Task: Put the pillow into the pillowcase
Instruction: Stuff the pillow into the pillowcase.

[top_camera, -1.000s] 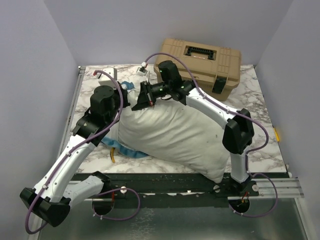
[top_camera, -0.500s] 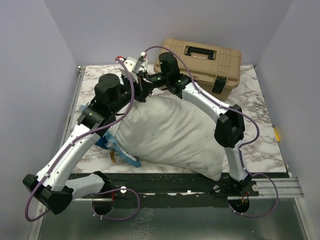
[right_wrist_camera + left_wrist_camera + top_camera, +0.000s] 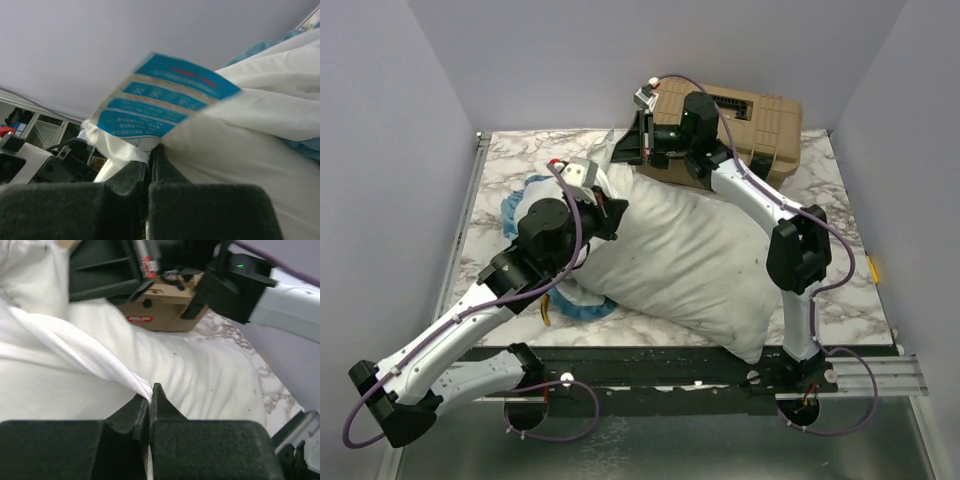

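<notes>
The white pillow [image 3: 690, 260] lies slantwise across the table, its far-left corner lifted. My right gripper [image 3: 628, 148] is shut on that corner's seam, beside a blue care label [image 3: 165, 95]; in its wrist view the jaws [image 3: 151, 150] pinch white cloth. My left gripper [image 3: 613, 215] sits on top of the pillow's left end, shut [image 3: 149, 390] on a thin fold of white fabric. Whether that fold belongs to the pillow or to the case's lining I cannot tell. The pillowcase [image 3: 517, 208] shows as blue frill bunched under the pillow's left end.
A tan hard case [image 3: 740, 120] stands at the back right, just behind my right wrist. More blue frill [image 3: 585, 308] pokes out under the pillow's near side. The table's metal rail [image 3: 470, 215] runs along the left.
The right gripper has lifted the pillow corner up and to the right, toward the tan case. The left gripper has come nearer, onto the pillow's top. More blue frill shows at the left.
</notes>
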Motion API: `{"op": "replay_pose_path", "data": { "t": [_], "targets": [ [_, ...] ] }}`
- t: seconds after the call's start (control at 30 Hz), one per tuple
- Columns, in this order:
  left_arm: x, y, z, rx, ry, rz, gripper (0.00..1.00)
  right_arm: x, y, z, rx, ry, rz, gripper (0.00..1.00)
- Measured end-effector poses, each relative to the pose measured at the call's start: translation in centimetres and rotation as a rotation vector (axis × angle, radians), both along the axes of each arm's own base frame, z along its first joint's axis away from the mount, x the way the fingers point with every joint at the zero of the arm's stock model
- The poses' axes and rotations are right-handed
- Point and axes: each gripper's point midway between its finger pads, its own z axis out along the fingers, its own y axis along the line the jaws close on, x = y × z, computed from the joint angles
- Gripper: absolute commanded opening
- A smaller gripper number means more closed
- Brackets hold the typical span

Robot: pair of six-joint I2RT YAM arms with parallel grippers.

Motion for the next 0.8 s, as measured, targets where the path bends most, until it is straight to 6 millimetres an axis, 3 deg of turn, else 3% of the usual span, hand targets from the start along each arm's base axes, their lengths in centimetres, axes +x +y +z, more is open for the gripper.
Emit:
{"op": "replay_pose_path", "data": {
  "t": [0.17, 0.3, 0.43, 0.53, 0.63, 0.73, 0.8],
  "targets": [
    [0.1, 3.9, -0.8, -0.071, 0.002, 0.182, 0.00, 0.7, 0.0, 1.7, -0.021, -0.090, -0.077, 0.00],
    [-0.4, 4.9, -0.1, -0.132, -0.019, 0.212, 0.00, 0.1, -0.5, 3.8, -0.028, -0.197, -0.128, 0.00],
    [-0.7, 5.8, -1.7, -0.172, -0.002, 0.247, 0.00, -1.4, -0.7, 4.3, -0.036, -0.262, -0.135, 0.00],
    [-1.0, 6.5, -3.3, -0.178, 0.019, 0.274, 0.00, -2.5, -0.3, 1.8, -0.074, -0.238, -0.125, 0.00],
    [-1.3, 7.9, -4.6, -0.188, 0.034, 0.322, 0.00, -3.7, 0.6, -2.5, -0.137, -0.184, -0.091, 0.00],
    [-1.6, 9.8, -4.3, -0.227, 0.025, 0.394, 0.00, -4.8, 0.7, -6.4, -0.202, -0.140, -0.061, 0.00],
    [-1.9, 11.2, -3.5, -0.260, 0.009, 0.440, 0.00, -5.5, 0.5, -7.8, -0.231, -0.134, -0.039, 0.00]
  ]
}}
